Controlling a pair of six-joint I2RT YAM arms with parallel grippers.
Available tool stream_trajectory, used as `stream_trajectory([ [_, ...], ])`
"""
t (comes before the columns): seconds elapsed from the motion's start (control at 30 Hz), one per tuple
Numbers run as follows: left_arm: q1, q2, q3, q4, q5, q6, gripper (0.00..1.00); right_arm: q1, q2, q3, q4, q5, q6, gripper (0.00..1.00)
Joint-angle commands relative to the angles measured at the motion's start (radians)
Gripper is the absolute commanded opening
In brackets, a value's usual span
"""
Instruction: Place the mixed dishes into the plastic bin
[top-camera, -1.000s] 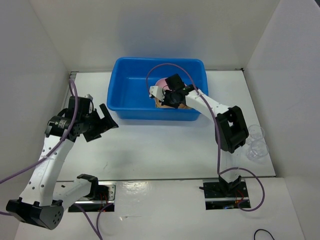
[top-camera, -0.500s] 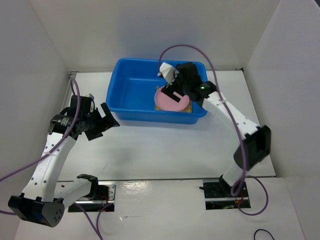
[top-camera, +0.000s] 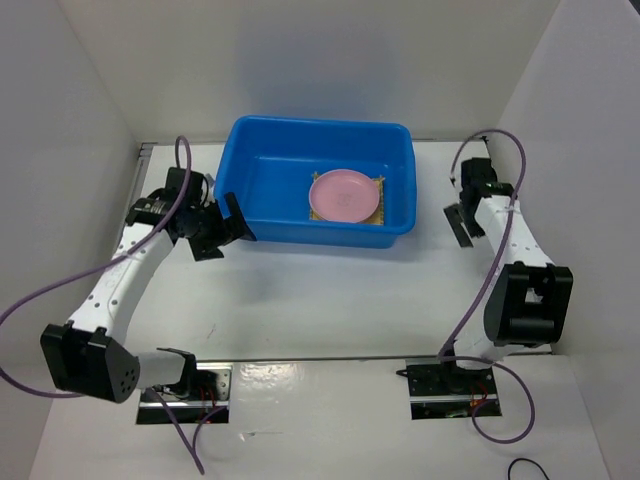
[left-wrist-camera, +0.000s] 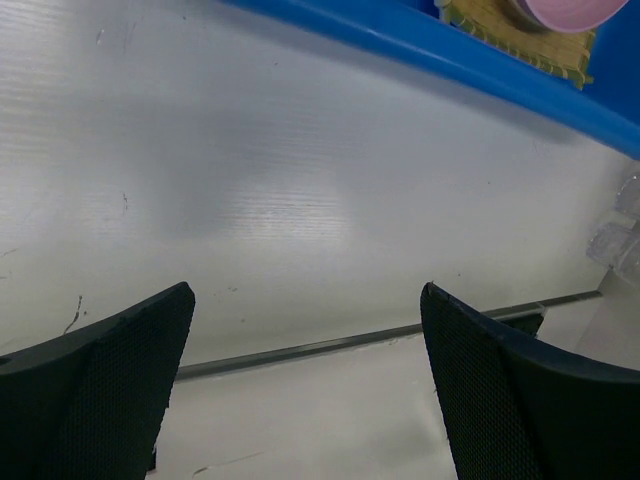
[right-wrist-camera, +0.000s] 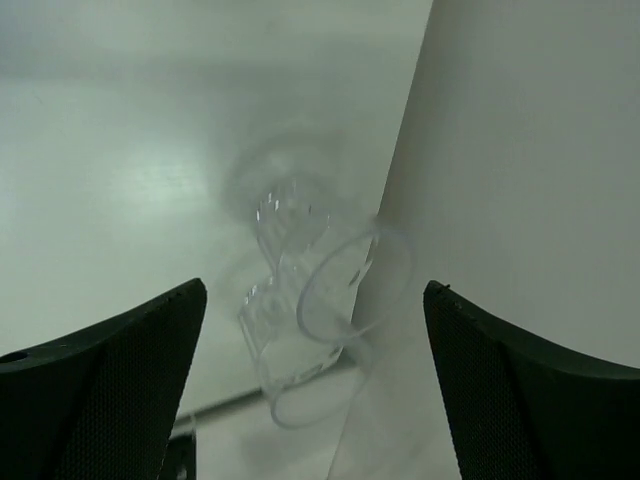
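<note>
Top external view first: the plastic bin (top-camera: 300, 228) sits at the far middle of the table (top-camera: 320, 290), and the pink plate (top-camera: 344, 194) is inside it, lying flat in the right half. It rests on the bamboo mat (left-wrist-camera: 500, 25), whose woven edges poke out from under the plate's rim. A tan plate is not to be made out here.

Over on the left, the left gripper (top-camera: 222, 232) hangs just beside the bin's near-left corner. Its jaws are spread wide with nothing between them. The left wrist view confirms it: two dark fingers (left-wrist-camera: 110, 380) far apart, bare table between them, the bin's blue front wall running along the top.

Now the right side. The right gripper (top-camera: 462, 215) is out past the bin's right end, clear of it, near the right wall (right-wrist-camera: 520, 200). Its jaws are released too, wide apart and carrying nothing.

The right wrist view looks down at the two clear cups (right-wrist-camera: 300, 330), which are on the table hard against that wall, touching each other. They seem upright, their mouths turned toward the camera, though the picture is too blurred to be sure. Both cups are outside the bin, well apart from it.
</note>
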Motion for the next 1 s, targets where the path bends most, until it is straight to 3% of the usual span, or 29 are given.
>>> stream_trajectory([
  [0.0, 0.005, 0.067, 0.096, 0.024, 0.066, 0.079, 1.00, -0.097, -0.020, -0.059, -0.044, -0.031, 0.008, 0.93],
  [0.13, 0.015, 0.144, 0.166, 0.004, 0.084, 0.113, 1.00, -0.198, 0.009, -0.092, -0.021, -0.070, -0.001, 0.92],
  [0.33, 0.015, 0.227, 0.247, -0.015, 0.104, 0.135, 1.00, -0.217, 0.018, -0.148, 0.027, -0.103, -0.019, 0.92],
  [0.57, 0.015, 0.255, 0.261, 0.004, 0.122, 0.106, 1.00, -0.217, 0.037, -0.204, 0.037, -0.133, -0.029, 0.76],
  [0.67, 0.015, 0.234, 0.215, 0.025, 0.132, 0.084, 1.00, -0.217, 0.072, -0.213, 0.049, -0.133, -0.050, 0.53],
  [0.7, 0.015, 0.220, 0.204, 0.034, 0.132, 0.084, 1.00, -0.227, 0.083, -0.213, 0.050, -0.133, -0.050, 0.29],
  [0.77, 0.015, 0.204, 0.184, 0.044, 0.132, 0.073, 1.00, -0.227, 0.101, -0.213, 0.050, -0.133, -0.050, 0.05],
  [0.8, 0.015, 0.180, 0.174, 0.044, 0.115, 0.063, 1.00, -0.237, 0.110, -0.179, 0.050, -0.124, -0.050, 0.00],
  [0.87, 0.015, 0.168, 0.173, 0.035, 0.092, 0.063, 1.00, -0.237, 0.087, -0.115, 0.016, -0.107, -0.059, 0.00],
  [0.97, 0.015, 0.139, 0.206, 0.010, 0.052, 0.063, 1.00, -0.237, 0.029, 0.121, -0.079, -0.157, -0.114, 0.00],
])
